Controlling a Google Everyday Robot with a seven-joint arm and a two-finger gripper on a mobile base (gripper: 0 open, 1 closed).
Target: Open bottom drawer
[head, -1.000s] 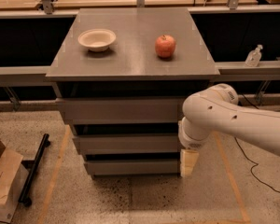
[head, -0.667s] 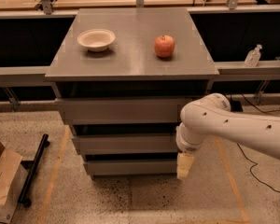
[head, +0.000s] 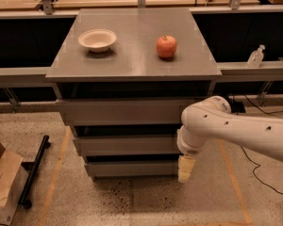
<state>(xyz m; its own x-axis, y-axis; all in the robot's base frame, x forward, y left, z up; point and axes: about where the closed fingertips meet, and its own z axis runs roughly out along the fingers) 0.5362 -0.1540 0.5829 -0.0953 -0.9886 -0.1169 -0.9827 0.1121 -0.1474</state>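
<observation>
Hanging below the bent white arm (head: pixel 236 131), the gripper (head: pixel 185 168) points straight down at the right end of the cabinet, low and close to the floor. Whether it is released or clenched cannot be told from this angle, and nothing is seen held in it.

Just beside it, to its left as seen by the camera, lies the bottom drawer (head: pixel 132 168), the lowest and narrowest-looking of three stacked grey fronts. It looks closed, its plain flat front set back under the middle drawer (head: pixel 127 145). The front's long axis runs level, left to right, and the gripper sits at its right end, about level with it; contact cannot be made out.

As I judge it, the coming move turns on that: the gripper is level with the front and has to catch an edge of this handleless face before pulling out toward the camera.

Above, the top drawer (head: pixel 122 111) sits under the counter (head: pixel 132 65), which carries a pale bowl (head: pixel 97 39) and a red apple (head: pixel 166 46), well apart from each other.
</observation>
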